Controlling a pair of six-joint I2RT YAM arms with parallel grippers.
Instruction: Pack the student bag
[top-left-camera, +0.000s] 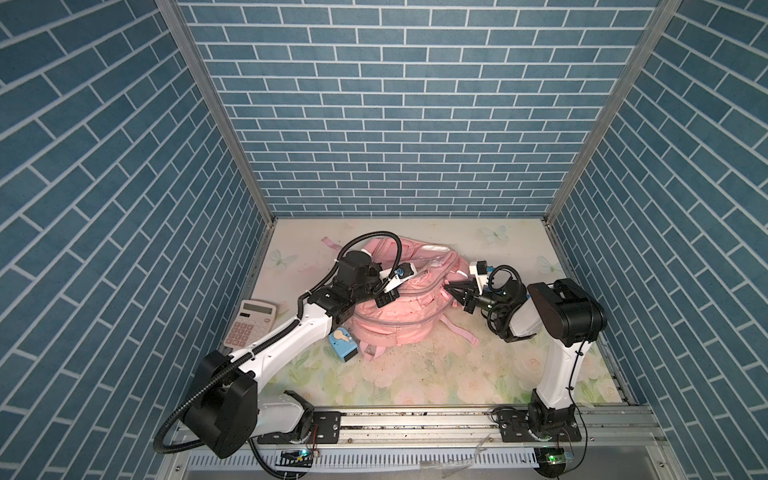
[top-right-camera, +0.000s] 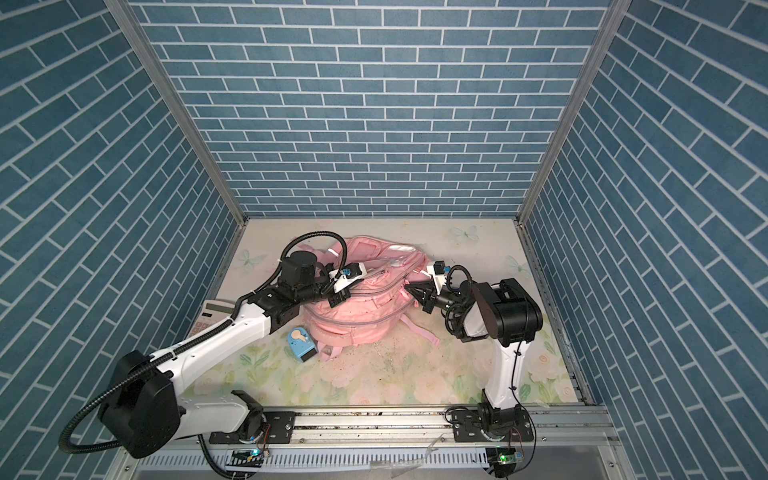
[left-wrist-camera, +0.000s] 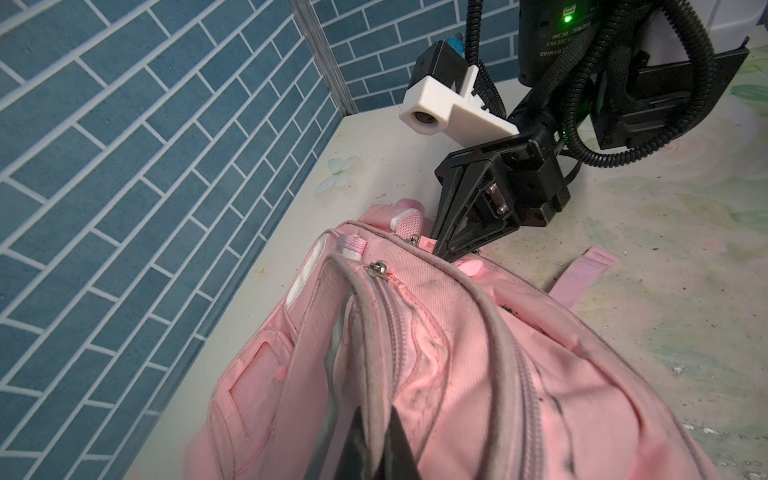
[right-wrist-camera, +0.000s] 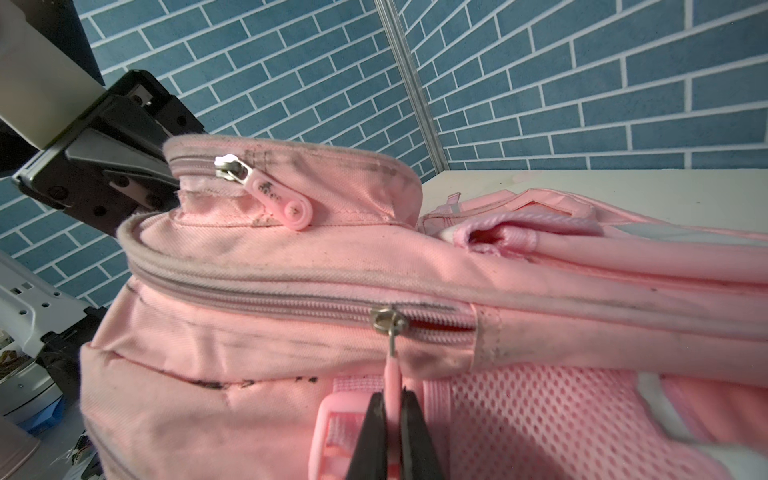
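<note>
The student bag (top-left-camera: 399, 320) (top-right-camera: 353, 322), a soft pink backpack, lies on its side mid-table. My left gripper (left-wrist-camera: 376, 409) (top-left-camera: 385, 300) is shut on the grey piped edge of a lifted flap (right-wrist-camera: 291, 166) near the bag's top. My right gripper (right-wrist-camera: 391, 394) (top-left-camera: 446, 288) (top-right-camera: 408, 286) sits at the bag's right end. It is shut on a thin pink zip pull (right-wrist-camera: 392, 374) that hangs from a metal slider (right-wrist-camera: 388, 322). That zip looks almost fully shut, with a short gap beside the slider. Another pink zip pull (right-wrist-camera: 278, 199) hangs on the lifted flap.
A pink calculator (top-left-camera: 251, 322) (top-right-camera: 208, 318) lies at the left wall, partly under my left arm. A small blue device with a cream dial (top-left-camera: 343, 343) (top-right-camera: 301, 343) sits by the bag's near left corner. Pink straps (top-left-camera: 461, 332) trail from the bag. Dark crumbs dot the floral mat (top-left-camera: 415, 374).
</note>
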